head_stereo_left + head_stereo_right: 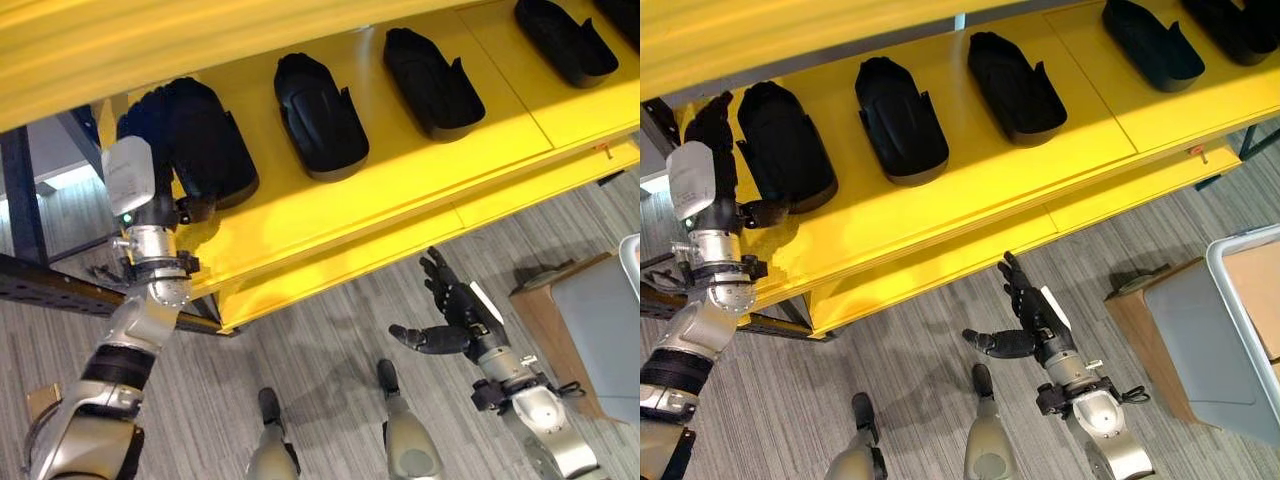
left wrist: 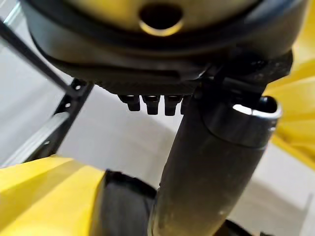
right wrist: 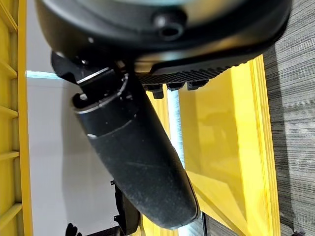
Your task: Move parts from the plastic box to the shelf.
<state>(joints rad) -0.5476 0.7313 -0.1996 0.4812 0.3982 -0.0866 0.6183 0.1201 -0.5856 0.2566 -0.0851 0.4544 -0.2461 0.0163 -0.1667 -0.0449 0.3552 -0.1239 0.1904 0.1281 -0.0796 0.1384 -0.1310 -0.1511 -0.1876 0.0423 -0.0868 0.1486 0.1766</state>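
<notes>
The left hand (image 1: 718, 150) is up on the yellow shelf (image 1: 970, 190), right beside the black part (image 1: 785, 148) at the row's left end, probably setting it down in line. I cannot tell if its fingers hold it. More parts (image 1: 900, 120) sit side by side along the shelf. The right hand (image 1: 1025, 320) hangs below, fingers straight, holding nothing. The grey plastic box (image 1: 1230, 340) waits at the right.

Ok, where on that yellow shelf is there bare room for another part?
In the yellow shelf's wide gap between the third and fourth black moulded parts from the left. Other gaps between parts are narrower. The far-left end is crowded: the left hand is at the end part.
</notes>
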